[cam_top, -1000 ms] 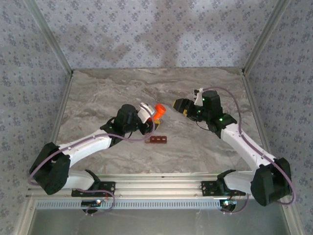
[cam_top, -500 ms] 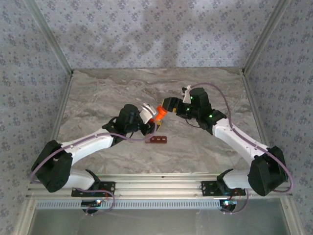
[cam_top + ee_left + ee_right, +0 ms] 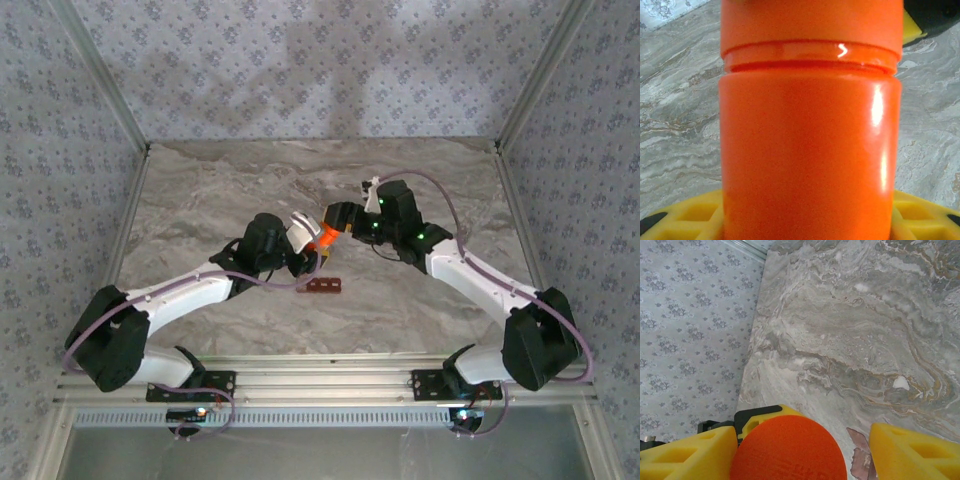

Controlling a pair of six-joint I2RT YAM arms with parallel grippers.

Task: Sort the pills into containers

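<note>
Your left hand (image 3: 306, 238) is clamped on the orange bottle (image 3: 322, 236), holding it over the tabletop (image 3: 200, 200). Your right hand (image 3: 341, 217), at the bottle's 2 o'clock, stands open, its yellow fingers (image 3: 910, 450) flanking the cap (image 3: 788, 450) with a gap on 1 side. The containers (image 3: 322, 285), 4 joined cells, lie at the bottle's 6 o'clock.

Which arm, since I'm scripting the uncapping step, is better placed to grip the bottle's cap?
Right. The right gripper straddles the cap, jaws open, while the left gripper is clamped on the orange bottle.
</note>
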